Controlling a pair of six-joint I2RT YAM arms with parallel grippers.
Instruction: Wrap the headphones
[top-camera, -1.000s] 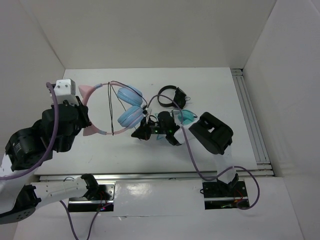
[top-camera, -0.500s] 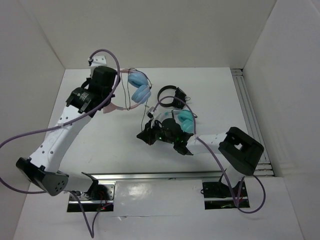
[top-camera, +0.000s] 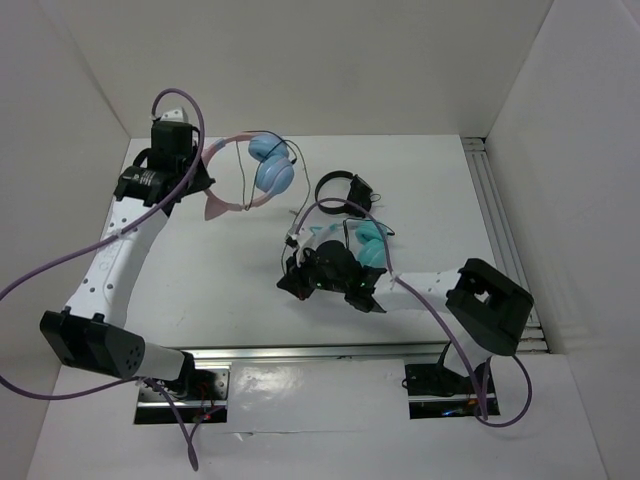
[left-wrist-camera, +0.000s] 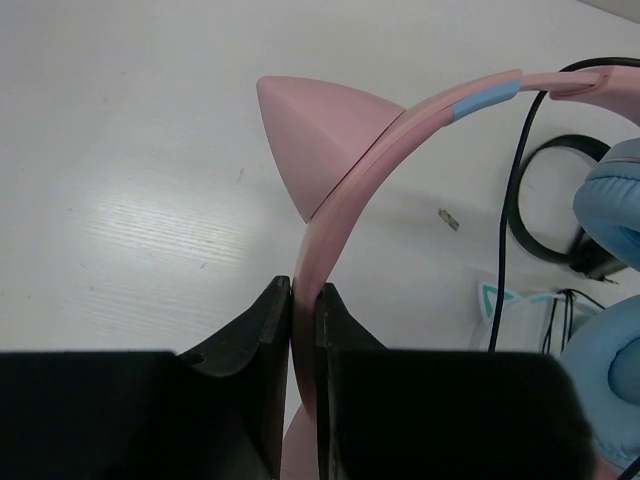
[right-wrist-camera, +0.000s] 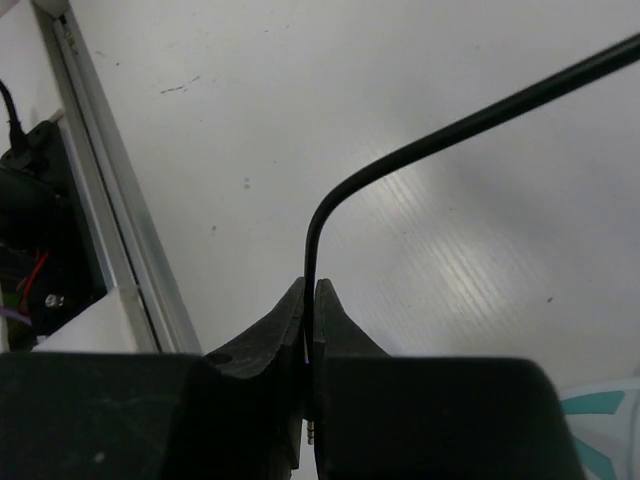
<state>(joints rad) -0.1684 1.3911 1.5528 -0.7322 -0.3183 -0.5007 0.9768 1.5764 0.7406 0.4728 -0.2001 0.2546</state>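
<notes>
As seen from above, the headphones (top-camera: 265, 170) are held over the far left part of the table (top-camera: 200, 290) by the left gripper (top-camera: 203, 183), which is closed on the pink headband (top-camera: 225, 141). The two light-blue ear cups (top-camera: 275, 178) are turned toward the middle of the table. The thin dark cable (top-camera: 243, 185) is draped across the headband and led down to the right gripper (top-camera: 288, 284) near the table's centre. A teal pair (top-camera: 368, 245) lies just beside that gripper, and a black pair (top-camera: 340, 190) lies behind it.

In the left wrist view, the left gripper (left-wrist-camera: 303, 295) is seen almost fully closed, with the headband (left-wrist-camera: 340, 210) pinched edge-on between its fingers just below a pink cat ear (left-wrist-camera: 315, 125). The cable (left-wrist-camera: 510, 220) hangs past an ear cup (left-wrist-camera: 615, 200).

In the right wrist view, the right gripper (right-wrist-camera: 307, 295) is shut tight on the cable (right-wrist-camera: 400, 160), which rises from the fingertips and bends away to the upper right. A metal rail (right-wrist-camera: 90, 190) is seen at the left.
</notes>
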